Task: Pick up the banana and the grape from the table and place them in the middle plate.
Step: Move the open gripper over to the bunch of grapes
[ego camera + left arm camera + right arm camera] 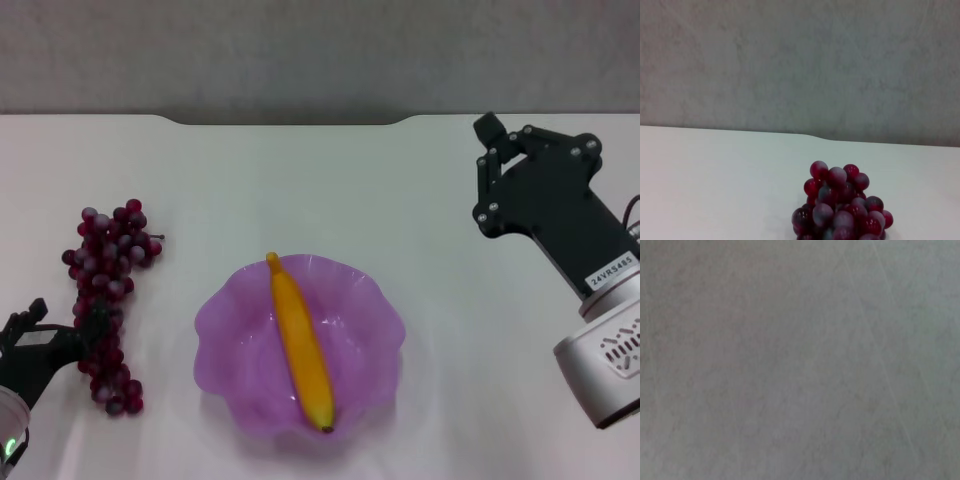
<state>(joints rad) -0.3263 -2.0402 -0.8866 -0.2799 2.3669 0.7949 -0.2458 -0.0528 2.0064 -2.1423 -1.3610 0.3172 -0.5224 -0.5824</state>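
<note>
1. Right at the left gripper (62,338): the grape (105,300) lay on the table (330,190), w/ the dark fingers (85,335) at the near half of the bunch. Whether they were clamped on the lower berries, only closed in loosely or still open, couldn't tell from head view.
2. Bunch's long axis ran away from the robot: near tip beside the gripper, broad head further out and slightly toward the plate side. Gripper approached from the outer (left) side, roughly across that axis, so grip would be across the narrow part, not end-on.
3. Left wrist view showed only the far head of the grape (842,207) straight ahead and low, table beyond it; own fingers not in that view.
4. Middle plate (225,320) sat to the inboard side of the left gripper, near but apart from the bunch. Banana (302,345) already lay in it, long axis near-parallel to the bunch, stem end pointing away from the robot, dark end at the near rim.
5. Right gripper (497,150) was parked high on the far right, well apart from plate and fruit; fingers appeared drawn together, holding nothing. Right wrist view showed blank grey surface only.
6. Judgement: left arm much the nearer; coming move = grip the bunch, lift, then carry sideways inboard to the plate. Free room lay on the plate's left half, beside the banana. Risk: loose bunch sagging from an off-centre grip.
</note>
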